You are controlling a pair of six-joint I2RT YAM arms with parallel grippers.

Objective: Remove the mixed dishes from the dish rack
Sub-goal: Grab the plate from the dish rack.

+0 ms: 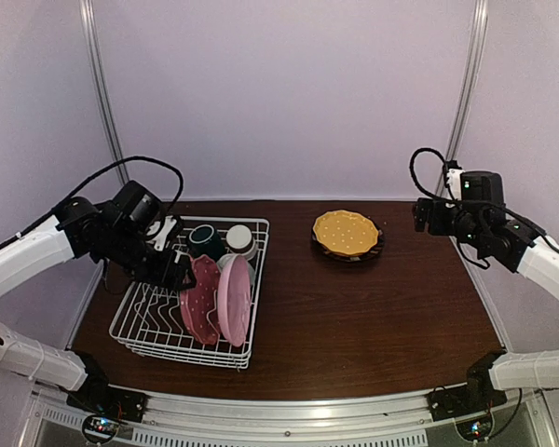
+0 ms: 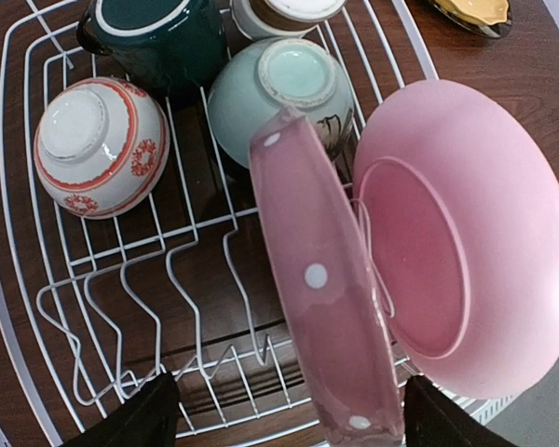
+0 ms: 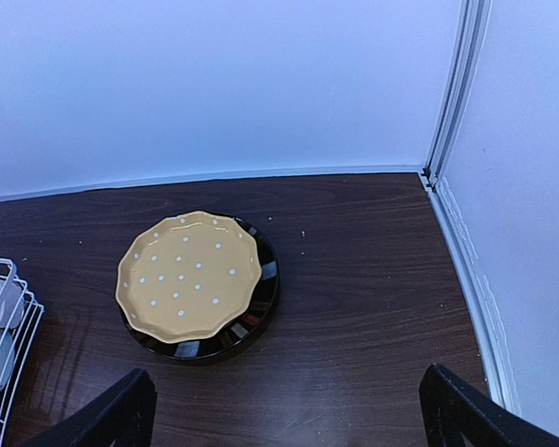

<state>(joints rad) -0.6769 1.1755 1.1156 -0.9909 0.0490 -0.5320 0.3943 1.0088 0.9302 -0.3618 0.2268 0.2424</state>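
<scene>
The left end effector is spread wide over the dish rack, one finger on each side of the red dotted plate. The pink plate stands just beside it. The right end effector is spread wide too, holding nothing. The yellow dotted plate lies on a dark plate on the surface.

I see a white wire dish rack, a rose-pink ceramic plate dotted white and a plain light-pink plate. Far right: a white-dotted yellow scalloped plate on a dark brown plate.
</scene>
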